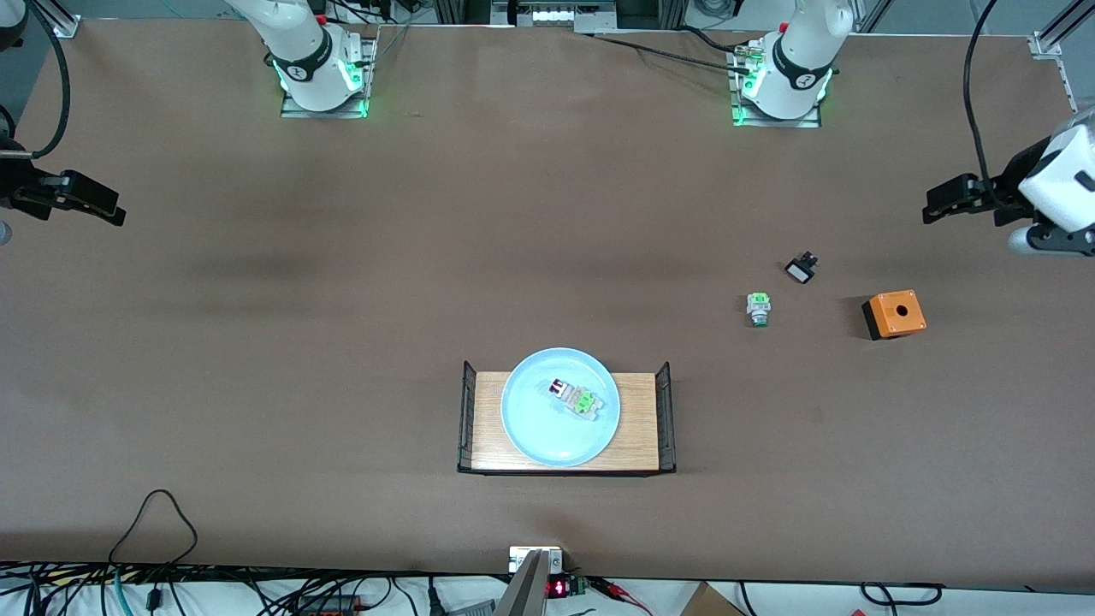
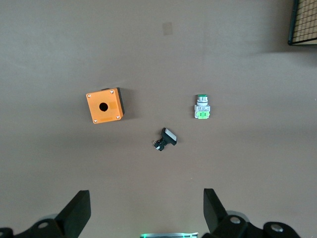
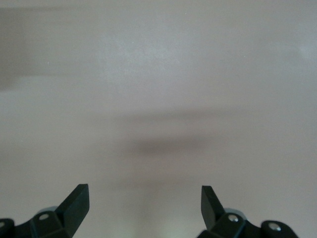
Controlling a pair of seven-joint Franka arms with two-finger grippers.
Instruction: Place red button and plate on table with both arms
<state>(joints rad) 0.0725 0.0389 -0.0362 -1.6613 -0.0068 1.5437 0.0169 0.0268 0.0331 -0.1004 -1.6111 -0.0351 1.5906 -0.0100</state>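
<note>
On the small light-wood rack with black wire ends (image 1: 637, 445), near the middle of the large matte brown desk (image 1: 342, 299), the round pale light-blue plate (image 1: 535, 428) is sitting with the tiny red-capped push-button switch (image 1: 574, 396) lying inside it, red end toward the right arm's end of the desk. Both task items are raised on the rack and neither is on the desk surface yet, so the task looks unstarted. Stacking them this way probably means one arm has to lift the button out while the other takes the plate.

The right arm is waiting at its own end of the desk; the left arm, at its own end, is already moving. The left hand (image 2: 146, 210) is hanging over the desk with its black fingers spread wide and gripping nothing; its wrist view is looking down on the loose parts. The right hand (image 3: 144, 206) is likewise spread wide and empty, over bare desk.

Counting: two arms, one plate, one red button, one rack. Toward the left arm's end are lying three extras, well apart from the rack: one green-and-silver switch (image 1: 758, 308), one small black part with a white face (image 1: 802, 269), and one orange box with a hole (image 1: 894, 313).
</note>
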